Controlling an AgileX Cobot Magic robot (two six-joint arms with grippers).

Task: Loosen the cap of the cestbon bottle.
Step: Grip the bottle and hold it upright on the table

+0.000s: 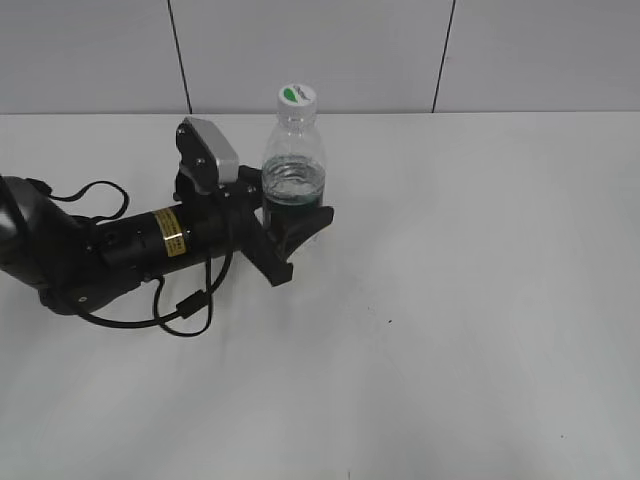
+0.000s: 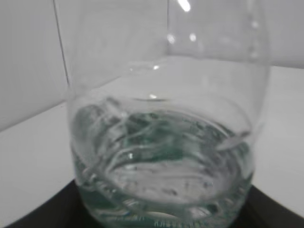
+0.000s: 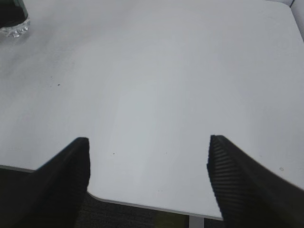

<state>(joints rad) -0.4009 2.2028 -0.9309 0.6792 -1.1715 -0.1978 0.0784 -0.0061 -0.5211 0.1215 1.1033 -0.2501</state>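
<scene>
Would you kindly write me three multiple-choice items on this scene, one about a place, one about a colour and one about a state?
1. Where does the bottle stand?
A. Between the fingers of the left hand
B. At the table's right edge
C. Lying on its side near the front

2. What colour is the cap?
A. Red
B. White with a green mark
C. Black

3. How is the right hand?
A. Shut on the cap
B. Shut on the bottle
C. Open, holding nothing

Answers:
1 A, since the exterior view shows the black fingers around the bottle's green label band.
2 B, since the cap atop the neck is white with a green mark.
3 C, since the right wrist view shows its fingers wide apart over the bare table.
</scene>
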